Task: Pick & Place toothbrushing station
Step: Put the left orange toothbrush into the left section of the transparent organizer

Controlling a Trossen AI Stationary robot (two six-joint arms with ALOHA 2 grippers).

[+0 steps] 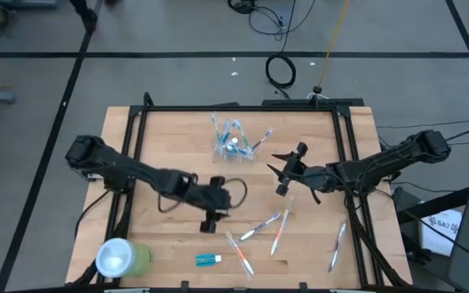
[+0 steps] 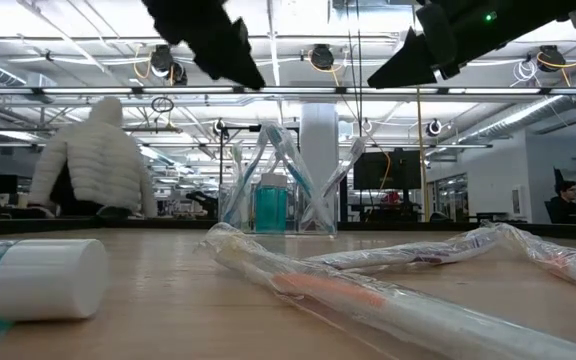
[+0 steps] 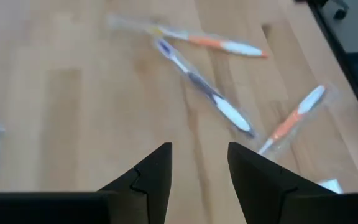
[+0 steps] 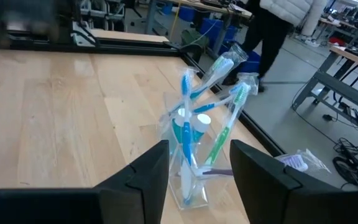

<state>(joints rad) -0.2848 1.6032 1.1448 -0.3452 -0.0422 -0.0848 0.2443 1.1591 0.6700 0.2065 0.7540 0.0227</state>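
Observation:
The toothbrushing station is a small clear cup (image 1: 230,146) that stands upright on its base at the far middle of the table. It holds several wrapped toothbrushes and two teal tubes. It also shows in the low view (image 2: 273,205) and the right wrist view (image 4: 188,180). My right gripper (image 1: 277,173) is open and empty, just right of the cup and pointing at it, and it shows in its own view (image 4: 199,165). My left gripper (image 1: 216,208) is open and empty above the table's middle (image 3: 199,165), nearer than the cup.
Several wrapped toothbrushes (image 1: 277,232) lie loose at the near right, and they also show in the left wrist view (image 3: 204,93). A small toothpaste tube (image 1: 208,260) lies at the near edge. A light-green cup (image 1: 123,258) lies on its side at the near left. A person in a white jacket (image 2: 98,160) stands beyond the table.

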